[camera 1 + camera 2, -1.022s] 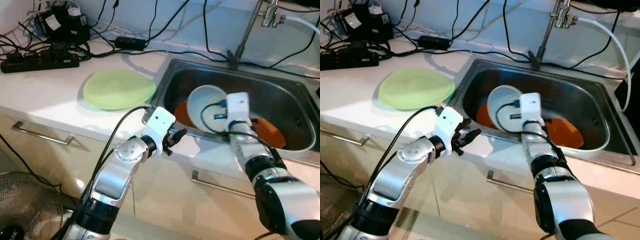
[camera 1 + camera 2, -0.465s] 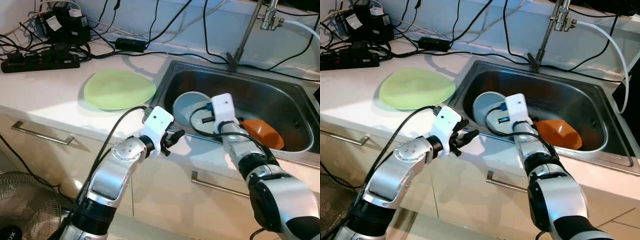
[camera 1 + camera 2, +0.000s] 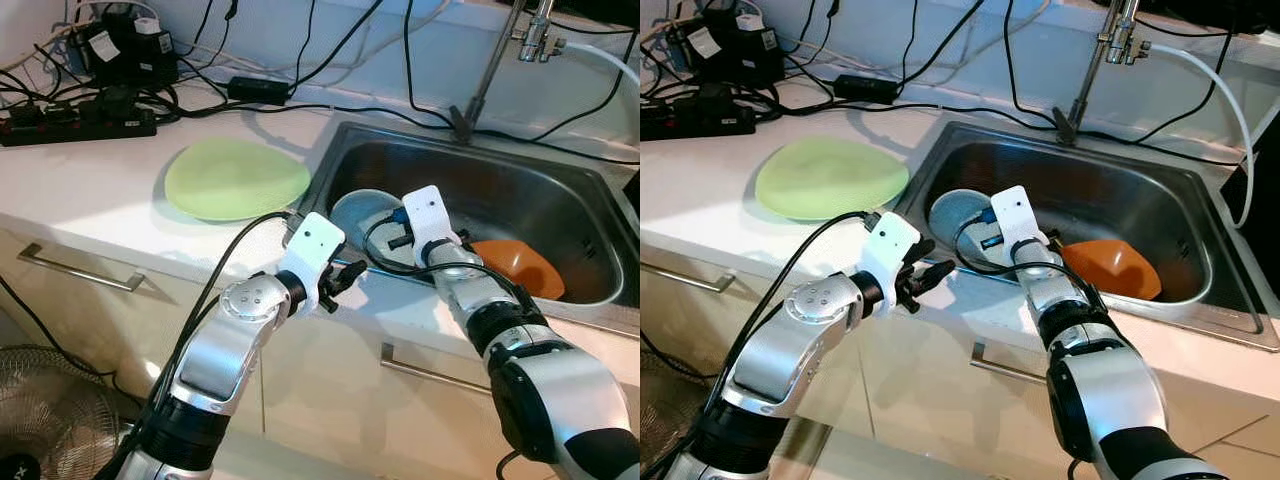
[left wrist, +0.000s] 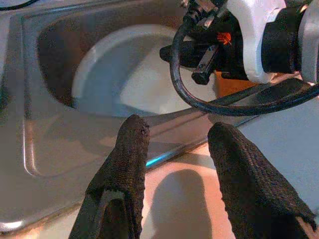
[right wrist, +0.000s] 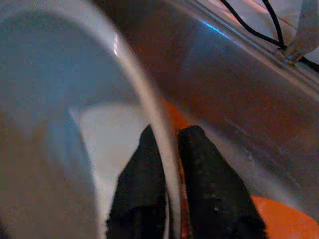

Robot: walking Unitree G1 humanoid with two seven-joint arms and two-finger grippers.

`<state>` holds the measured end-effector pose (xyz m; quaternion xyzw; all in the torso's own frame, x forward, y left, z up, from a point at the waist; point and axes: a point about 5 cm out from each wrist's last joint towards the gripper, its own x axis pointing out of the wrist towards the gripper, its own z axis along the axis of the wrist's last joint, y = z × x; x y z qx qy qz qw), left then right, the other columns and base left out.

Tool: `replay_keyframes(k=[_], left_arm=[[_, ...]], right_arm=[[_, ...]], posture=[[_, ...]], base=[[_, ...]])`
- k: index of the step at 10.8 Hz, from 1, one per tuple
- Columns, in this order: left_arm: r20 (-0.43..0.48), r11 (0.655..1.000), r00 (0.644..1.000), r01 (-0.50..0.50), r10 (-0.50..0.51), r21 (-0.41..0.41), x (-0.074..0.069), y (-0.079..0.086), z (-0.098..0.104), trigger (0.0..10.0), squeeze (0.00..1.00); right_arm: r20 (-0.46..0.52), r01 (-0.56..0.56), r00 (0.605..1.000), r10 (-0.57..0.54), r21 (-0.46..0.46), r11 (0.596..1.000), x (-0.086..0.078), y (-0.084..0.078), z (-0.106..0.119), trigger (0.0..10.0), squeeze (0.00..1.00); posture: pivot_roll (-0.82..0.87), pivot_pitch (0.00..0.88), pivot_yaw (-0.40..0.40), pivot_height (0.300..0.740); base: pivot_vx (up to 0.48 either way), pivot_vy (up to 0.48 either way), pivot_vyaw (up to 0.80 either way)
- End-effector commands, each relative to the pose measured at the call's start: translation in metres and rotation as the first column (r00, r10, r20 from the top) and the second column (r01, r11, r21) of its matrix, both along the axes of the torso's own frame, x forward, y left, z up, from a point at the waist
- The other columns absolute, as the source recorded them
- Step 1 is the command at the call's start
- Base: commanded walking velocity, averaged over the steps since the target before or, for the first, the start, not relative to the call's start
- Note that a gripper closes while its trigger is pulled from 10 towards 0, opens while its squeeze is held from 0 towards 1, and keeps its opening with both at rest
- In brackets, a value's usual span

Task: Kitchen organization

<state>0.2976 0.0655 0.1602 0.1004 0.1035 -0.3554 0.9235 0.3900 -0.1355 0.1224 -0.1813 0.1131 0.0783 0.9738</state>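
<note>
A white bowl stands tilted at the left end of the steel sink. My right gripper is shut on its rim, one finger inside and one outside. An orange bowl lies in the sink to the right of it. A light green plate rests flat on the counter left of the sink. My left gripper hovers open over the sink's front edge, just in front of the white bowl, with nothing between its fingers.
A faucet rises behind the sink. A power strip and tangled cables cover the back left of the counter. Drawer handles run below the counter edge. A fan stands on the floor at the lower left.
My right gripper has carried the white bowl leftward across the sink, uncovering the orange bowl. The left arm has hardly moved.
</note>
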Motion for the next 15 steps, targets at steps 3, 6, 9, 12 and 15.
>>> replay_keyframes(k=[3, 6, 9, 12, 15], left_arm=[[-0.001, 1.0, 1.0, 0.014, -0.014, -0.01, -0.002, -0.002, 0.003, 10.0, 0.0], [0.028, 1.0, 1.0, -0.011, 0.012, -0.013, 0.001, 0.001, 0.006, 10.0, 0.0], [0.189, 0.994, 0.976, -0.101, 0.107, -0.043, 0.013, 0.007, 0.02, 10.0, 0.0], [0.314, 0.988, 0.938, -0.153, 0.147, -0.006, 0.02, 0.014, 0.03, 10.0, 0.0], [0.44, 0.966, 0.891, -0.203, 0.114, 0.161, 0.022, 0.035, 0.033, 10.0, 0.0]], right_arm=[[-0.084, 0.001, 0.997, -0.001, -0.001, 1.0, -0.008, 0.0, -0.018, 10.0, 0.0], [-0.047, 0.022, 0.999, -0.021, 0.022, 1.0, -0.004, -0.001, -0.01, 10.0, 0.0], [0.203, 0.038, 0.976, -0.081, 0.208, 0.977, 0.012, -0.004, 0.04, 10.0, 0.0], [0.463, -0.061, 0.879, -0.116, 0.349, 0.935, 0.013, -0.005, 0.091, 10.0, 0.0], [0.497, -0.121, 0.857, -0.134, 0.447, 0.886, -0.003, 0.002, 0.083, 10.0, 0.0]], posture=[[0.3, 0.027, -0.093, 0.74], [0.29, 0.027, -0.089, 0.74], [0.28, 0.028, -0.083, 0.74], [0.25, 0.029, -0.069, 0.74], [0.25, 0.031, -0.064, 0.74]], base=[[0.0, 0.0, 0.0], [0.0, 0.0, 0.0], [0.0, 0.0, 0.0], [0.0, 0.0, 0.0], [0.0, 0.0, 0.0]])
